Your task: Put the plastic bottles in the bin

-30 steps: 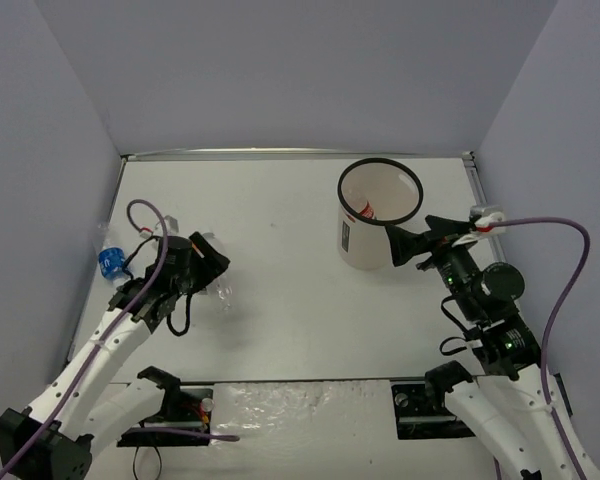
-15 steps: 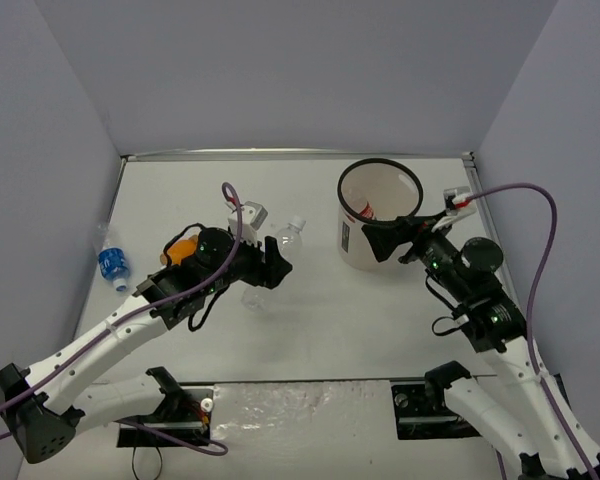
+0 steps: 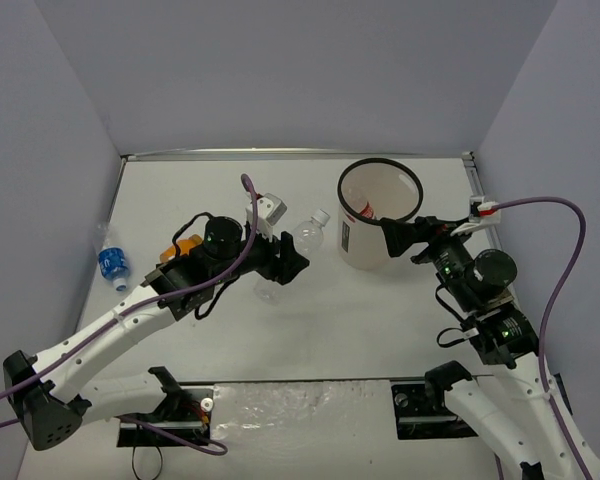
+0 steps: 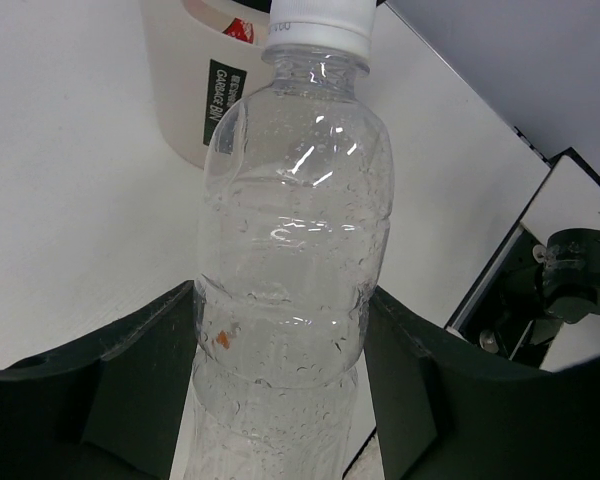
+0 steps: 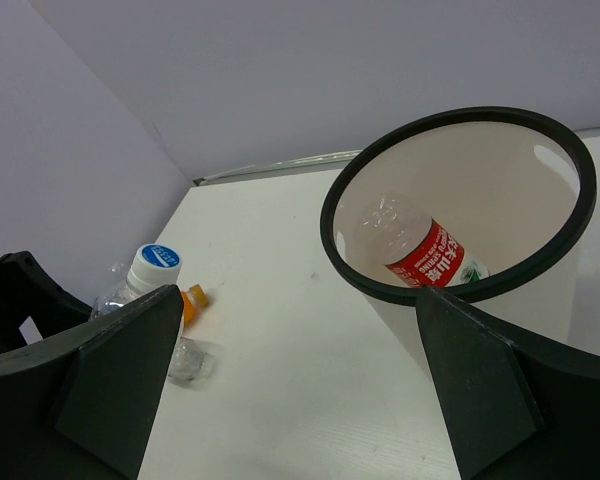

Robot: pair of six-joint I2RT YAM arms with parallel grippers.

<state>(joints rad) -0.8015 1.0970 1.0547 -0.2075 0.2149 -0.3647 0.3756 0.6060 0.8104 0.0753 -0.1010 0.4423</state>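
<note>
My left gripper (image 3: 286, 262) is shut on a clear plain bottle (image 3: 305, 236) with a white cap and holds it above the table, left of the bin. In the left wrist view the bottle (image 4: 295, 250) stands between both fingers (image 4: 140, 385). The white bin (image 3: 365, 250) with a black rim (image 5: 460, 290) holds a red-labelled bottle (image 5: 425, 255). My right gripper (image 3: 400, 240) is open and empty beside the bin's right side. An orange bottle (image 3: 187, 245) and a blue-labelled bottle (image 3: 111, 262) lie on the left. No black-labelled bottle is in view.
Grey walls close in the table on the left, back and right. The blue-labelled bottle lies against the left wall. The bin (image 4: 195, 90) carries a dark label patch facing the left arm. The arm bases and mounts sit along the near edge.
My left arm has lifted the clear bottle from the left part of the table and carried it right, toward the bin. The right gripper has shifted slightly beside the bin.
</note>
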